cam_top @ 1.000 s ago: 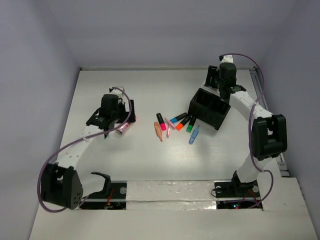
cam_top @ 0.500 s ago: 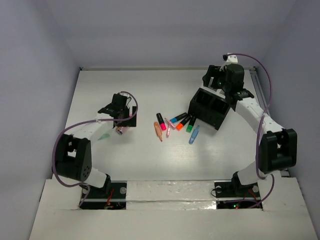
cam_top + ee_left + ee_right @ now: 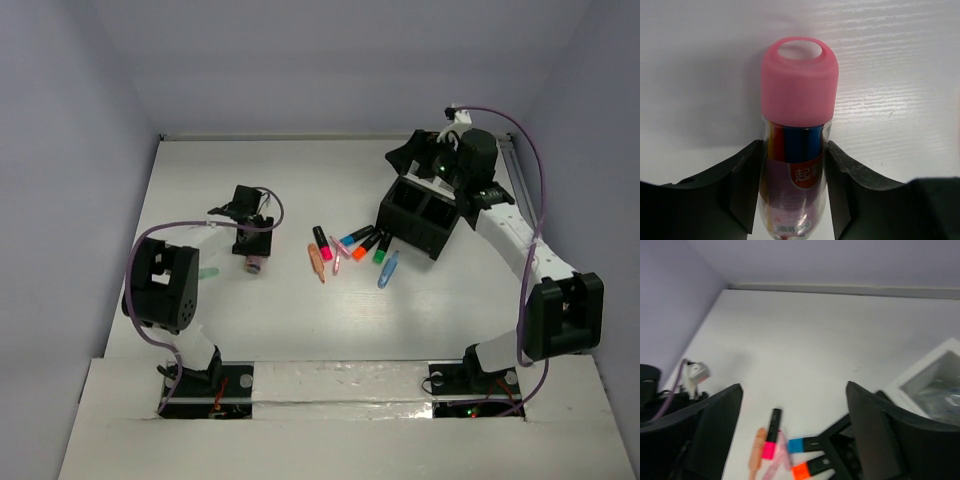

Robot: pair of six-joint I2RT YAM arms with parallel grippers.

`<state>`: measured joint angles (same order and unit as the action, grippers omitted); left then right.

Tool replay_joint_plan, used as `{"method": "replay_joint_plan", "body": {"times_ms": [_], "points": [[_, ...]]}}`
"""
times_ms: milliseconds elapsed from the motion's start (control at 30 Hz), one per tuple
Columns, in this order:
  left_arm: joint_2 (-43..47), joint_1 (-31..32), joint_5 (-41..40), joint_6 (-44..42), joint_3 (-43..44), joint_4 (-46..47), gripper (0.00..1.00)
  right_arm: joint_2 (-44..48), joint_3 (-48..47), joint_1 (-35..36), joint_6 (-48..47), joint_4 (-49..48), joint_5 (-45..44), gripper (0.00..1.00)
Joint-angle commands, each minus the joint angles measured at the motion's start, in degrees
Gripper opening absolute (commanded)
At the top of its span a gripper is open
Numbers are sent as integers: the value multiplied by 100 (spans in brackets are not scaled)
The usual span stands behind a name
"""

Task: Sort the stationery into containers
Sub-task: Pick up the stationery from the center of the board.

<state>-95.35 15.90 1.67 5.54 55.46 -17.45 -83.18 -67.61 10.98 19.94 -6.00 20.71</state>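
Note:
My left gripper (image 3: 251, 243) is shut on a clear tube of pens with a pink round top (image 3: 799, 80), holding it low over the table; it also shows in the top view (image 3: 253, 265). Several markers and pens lie in a cluster: pink (image 3: 320, 243), blue (image 3: 355, 238), orange (image 3: 366, 246), green (image 3: 383, 248), and a light blue pen (image 3: 388, 270). The black divided box (image 3: 425, 215) stands right of them. My right gripper (image 3: 415, 160) is open and empty above the box's far corner. The white chequered box (image 3: 935, 382) shows at the right wrist view's right edge and partly in the top view.
A loose green marker (image 3: 207, 272) lies by the left arm's forearm. A peach pen (image 3: 317, 264) and a pink pen (image 3: 336, 258) lie at the cluster's left. Walls close the table on the left, back and right.
My left arm has folded back and its gripper has come straight down and closed on the pink-topped tube. My right gripper has risen and turned to face left over the black box.

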Motion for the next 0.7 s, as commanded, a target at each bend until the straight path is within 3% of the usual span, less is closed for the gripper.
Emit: {"method": "replay_joint_plan", "body": {"times_ms": [0, 100, 233, 333, 500, 667], "points": [[691, -43, 192, -18, -61, 48, 0, -40, -76, 254, 351, -507, 925, 96], [1622, -43, 649, 17, -237, 470, 0, -190, 28, 632, 641, -831, 1347, 100], [3158, -43, 1824, 157, -658, 1357, 0, -199, 520, 1089, 1423, -2137, 1716, 100], [3741, -43, 2370, 307, -949, 1973, 0, -251, 714, 1642, 1942, -2947, 1971, 100], [3927, -43, 3075, 369, -1064, 2211, 0, -445, 566, 2398, 2320, -3364, 1928, 100], [4218, -43, 3541, 395, -1178, 2413, 0, -840, 179, 2706, 2356, -3364, 1928, 100]]}}
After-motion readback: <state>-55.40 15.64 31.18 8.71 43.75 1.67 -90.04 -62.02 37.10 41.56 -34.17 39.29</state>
